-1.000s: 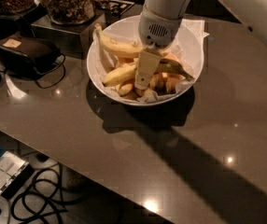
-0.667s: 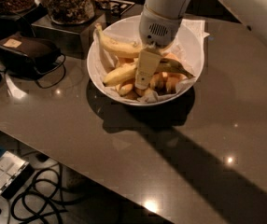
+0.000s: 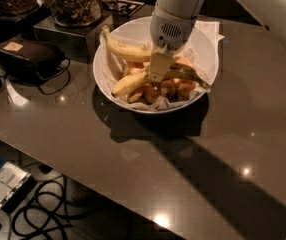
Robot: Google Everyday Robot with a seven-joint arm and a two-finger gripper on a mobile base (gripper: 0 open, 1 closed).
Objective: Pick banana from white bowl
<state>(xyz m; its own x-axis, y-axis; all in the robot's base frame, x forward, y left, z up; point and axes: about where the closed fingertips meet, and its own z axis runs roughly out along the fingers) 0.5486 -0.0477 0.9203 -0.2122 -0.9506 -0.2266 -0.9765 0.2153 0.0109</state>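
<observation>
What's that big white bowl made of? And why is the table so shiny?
The white bowl looks like glazed ceramic or hard plastic: smooth, even white wall, thin rim. The table seems polished stone or laminate, grey-brown and glossy: bright light spots mirror on it. The gripper hangs down into the bowl, among the bananas.

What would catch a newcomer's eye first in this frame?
The white bowl at the tabletop's far middle, holding bananas, stands out brightly. The gripper reaches down into it from above, among the fruit. Glass jars of snacks sit at the top left.
</observation>
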